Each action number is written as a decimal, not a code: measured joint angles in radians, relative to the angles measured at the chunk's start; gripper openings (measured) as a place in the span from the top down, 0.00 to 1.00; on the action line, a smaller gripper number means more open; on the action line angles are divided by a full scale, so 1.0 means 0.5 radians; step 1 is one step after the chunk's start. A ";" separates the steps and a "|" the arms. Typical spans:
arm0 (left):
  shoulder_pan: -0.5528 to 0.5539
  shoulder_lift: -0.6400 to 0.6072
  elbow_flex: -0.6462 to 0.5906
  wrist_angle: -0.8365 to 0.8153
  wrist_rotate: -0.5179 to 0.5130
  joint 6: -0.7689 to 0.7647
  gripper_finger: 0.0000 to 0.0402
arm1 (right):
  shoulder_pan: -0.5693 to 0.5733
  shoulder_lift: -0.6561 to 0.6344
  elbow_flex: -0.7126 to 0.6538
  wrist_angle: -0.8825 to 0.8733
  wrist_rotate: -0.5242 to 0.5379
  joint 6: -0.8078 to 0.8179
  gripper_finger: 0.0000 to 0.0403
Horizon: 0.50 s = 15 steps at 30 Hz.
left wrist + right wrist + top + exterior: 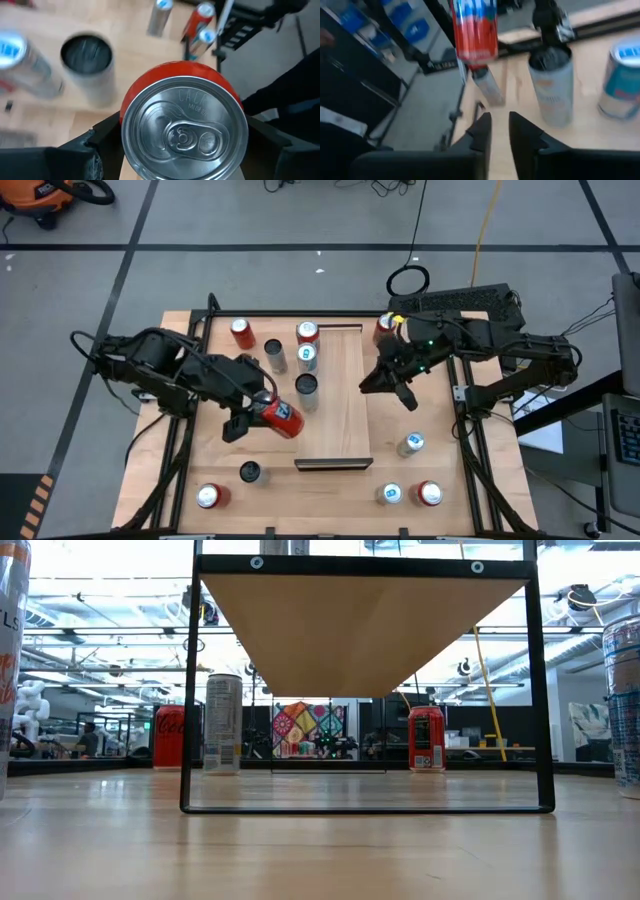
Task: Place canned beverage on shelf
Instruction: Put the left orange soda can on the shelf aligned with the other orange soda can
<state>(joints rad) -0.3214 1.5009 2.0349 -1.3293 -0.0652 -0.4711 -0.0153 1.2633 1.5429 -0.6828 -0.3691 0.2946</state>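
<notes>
The shelf [340, 420] is a long pale-wood board with a dark strip at its near end, raised on a black frame [190, 690]. A red can [307, 332], a blue-topped can [307, 357] and a dark-topped can [307, 388] stand on its far left part. Just left of the shelf, my left gripper [262, 416] is shut on a red canned beverage [284, 418], whose silver top [184, 131] faces the left wrist camera. My right gripper [500, 122] hangs over the table just right of the shelf, fingers a narrow gap apart with nothing between them. My left gripper pinches the red can's round wall between its two fingers [107, 131], one on each opposite side [250, 127]. The fingers come from the table's left, slanting down. The can is lifted clear of the table and tilted, its top toward the left arm.
Loose cans stand on the table: a red one [242, 332] and a slim silver one [275, 357] at the far left, a red [208, 496] and a dark one [250, 472] near left, three [412, 443] near right. Another red can [385, 328] stands beneath the right arm.
</notes>
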 joint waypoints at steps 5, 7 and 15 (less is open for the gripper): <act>0.001 0.001 0.001 0.175 -0.125 0.218 0.29 | 0.052 0.022 -0.001 0.193 0.057 0.101 0.73; 0.016 0.001 0.001 0.213 -0.200 0.289 0.29 | 0.070 0.032 -0.001 0.264 0.061 0.129 0.66; 0.121 0.009 0.002 0.413 -0.274 0.595 0.29 | 0.171 0.037 -0.001 0.362 0.346 0.096 0.38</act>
<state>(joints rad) -0.2611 1.5054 2.0357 -1.1226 -0.2023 -0.1735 0.0704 1.2816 1.5425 -0.5018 -0.1959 0.3424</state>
